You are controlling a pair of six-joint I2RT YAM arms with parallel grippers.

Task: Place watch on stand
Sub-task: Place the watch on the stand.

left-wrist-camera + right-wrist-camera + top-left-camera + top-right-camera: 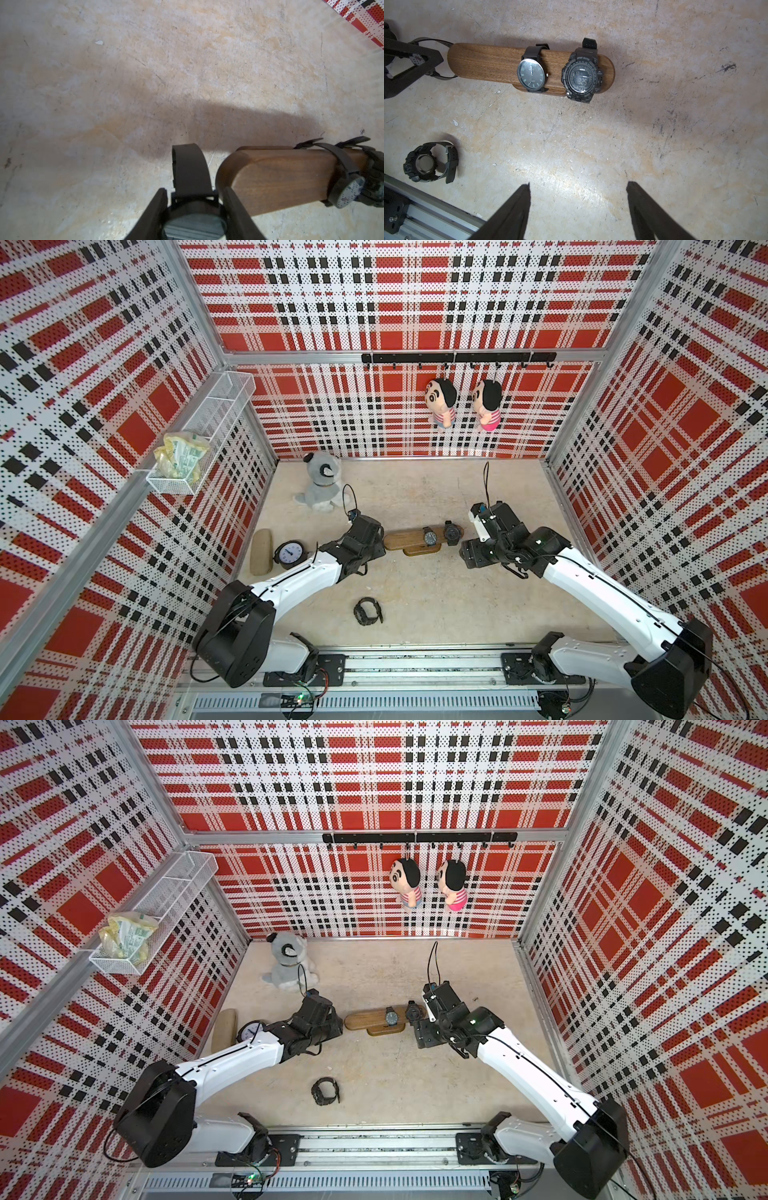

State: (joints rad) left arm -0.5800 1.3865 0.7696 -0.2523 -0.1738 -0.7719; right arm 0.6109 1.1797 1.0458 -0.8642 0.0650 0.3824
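**Strap loop poised at the bar's bare end**

The left claw (194, 193) is partly closed on the round case of a black-strapped watch (190, 166), whose strap loop stands out ahead of the fingertips. The wooden stand (280, 176) lies off this claw's flank. The bar's rounded bare end is just beside one finger and close to the loop, but not yet inside it. The bar's long axis runs away sideways from the claw, so the next move looks like a sideways slide of the loop over that end. The left arm reaches low and forward and is the nearer one. Farther along the bar sit an analog watch (531, 75) and a digital sport watch (581, 78). The right claw (578, 184) hangs wide open and empty near the bar's other end.
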